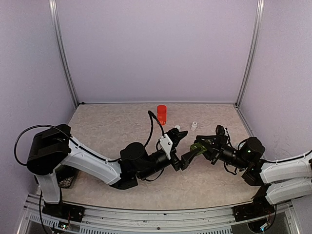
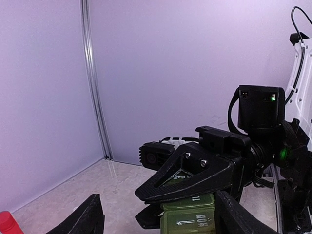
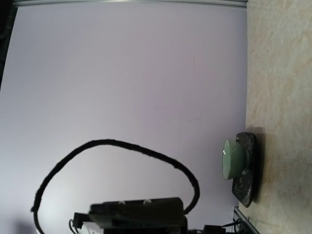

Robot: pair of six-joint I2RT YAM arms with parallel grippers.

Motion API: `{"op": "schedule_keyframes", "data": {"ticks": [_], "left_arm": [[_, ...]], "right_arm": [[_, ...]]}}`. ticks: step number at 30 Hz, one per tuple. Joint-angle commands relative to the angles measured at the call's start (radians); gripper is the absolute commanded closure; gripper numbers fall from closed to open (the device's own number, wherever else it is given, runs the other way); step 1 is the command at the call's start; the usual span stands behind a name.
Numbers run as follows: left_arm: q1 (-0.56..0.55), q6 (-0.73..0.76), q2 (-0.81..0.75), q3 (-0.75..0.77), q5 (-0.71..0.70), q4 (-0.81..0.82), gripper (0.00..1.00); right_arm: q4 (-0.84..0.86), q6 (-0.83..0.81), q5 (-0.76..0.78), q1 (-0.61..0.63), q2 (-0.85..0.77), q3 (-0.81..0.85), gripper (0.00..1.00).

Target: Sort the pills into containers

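Left pincer (image 2: 158,210) spread around pill container strip (image 2: 190,222); right pincer (image 1: 201,146) pinches it midair; skewed closing could knock it loose.

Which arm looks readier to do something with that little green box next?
The left, probably. The left gripper is free, jaws open either side of the green pill box; the right gripper is busy, jaws clamped on it.
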Motion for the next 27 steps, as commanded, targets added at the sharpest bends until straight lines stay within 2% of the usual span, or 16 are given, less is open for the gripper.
{"op": "schedule_keyframes", "data": {"ticks": [1,12,16,22,27], "left_arm": [[0.001,0.013,0.017,0.020,0.033,-0.044,0.22],[0.003,-0.010,0.010,0.011,0.034,-0.058,0.21],[0.003,-0.129,-0.026,-0.014,0.066,-0.042,0.21],[0.004,-0.290,-0.090,-0.083,0.172,0.065,0.19],[0.029,-0.423,-0.103,-0.069,0.339,0.115,0.14]], "right_arm": [[0.064,0.000,-0.033,-0.006,0.007,0.044,0.92],[0.114,-0.050,-0.019,-0.006,-0.003,0.070,0.92],[0.086,-0.150,0.014,-0.006,-0.048,0.081,0.91],[0.072,-0.307,0.081,-0.020,-0.118,0.073,0.90],[0.213,-0.380,0.057,-0.036,-0.082,0.067,0.89]]}}
